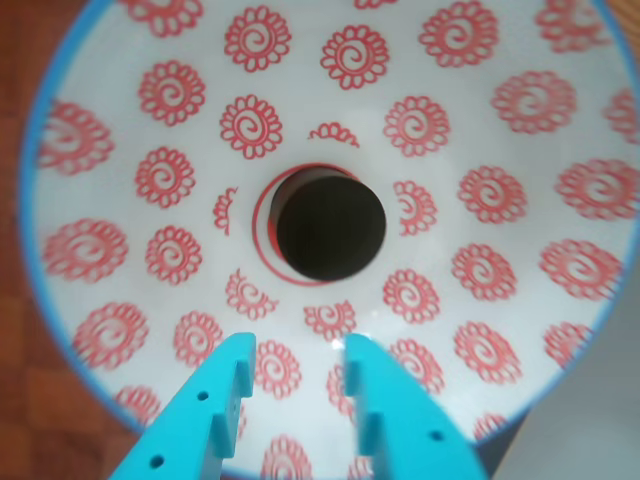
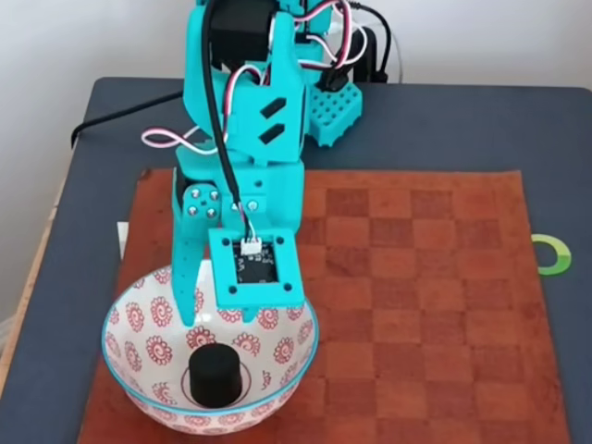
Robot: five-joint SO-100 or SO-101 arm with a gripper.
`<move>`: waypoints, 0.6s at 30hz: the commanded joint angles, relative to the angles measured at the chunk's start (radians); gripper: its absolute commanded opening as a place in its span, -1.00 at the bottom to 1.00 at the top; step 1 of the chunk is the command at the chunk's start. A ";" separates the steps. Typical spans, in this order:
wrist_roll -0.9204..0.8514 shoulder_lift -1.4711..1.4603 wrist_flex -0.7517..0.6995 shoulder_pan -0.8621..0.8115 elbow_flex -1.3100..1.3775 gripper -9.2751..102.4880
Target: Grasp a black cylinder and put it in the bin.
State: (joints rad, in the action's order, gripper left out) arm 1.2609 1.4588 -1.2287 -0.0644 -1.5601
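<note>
Other view: black cylinder [image 1: 331, 229] rests at centre of bin [image 1: 120, 250]; gripper [image 1: 297, 375] jaws apart, empty, at lower frame. Fixed view adds checkerboard mat [image 2: 416, 277], dark table [image 2: 444, 120].

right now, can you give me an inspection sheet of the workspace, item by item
surface: dark table with a brown checkerboard mat laid on it.
job's things: black cylinder stands upright at the centre of the bin, on the red spiral; in the fixed view the bin sits at the mat's near left corner.
clutter: green and white ring-shaped thing at the table's right edge; a pale thing partly hidden under the mat's left edge, too little shown to tell.
grippers: gripper open above the bin, empty, apart from the cylinder.
cables: black cable trails off the back left; red, white and black wires loop on the arm.
surroundings: pale wall behind the table.
</note>
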 commanded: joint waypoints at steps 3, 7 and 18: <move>0.008 0.175 -0.112 0.000 0.025 -0.83; 0.008 0.249 -0.209 0.012 0.021 -0.83; 0.104 0.477 -0.388 0.147 0.015 -0.83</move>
State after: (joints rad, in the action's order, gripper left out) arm 1.3468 1.8500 -1.6091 0.0399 -1.5601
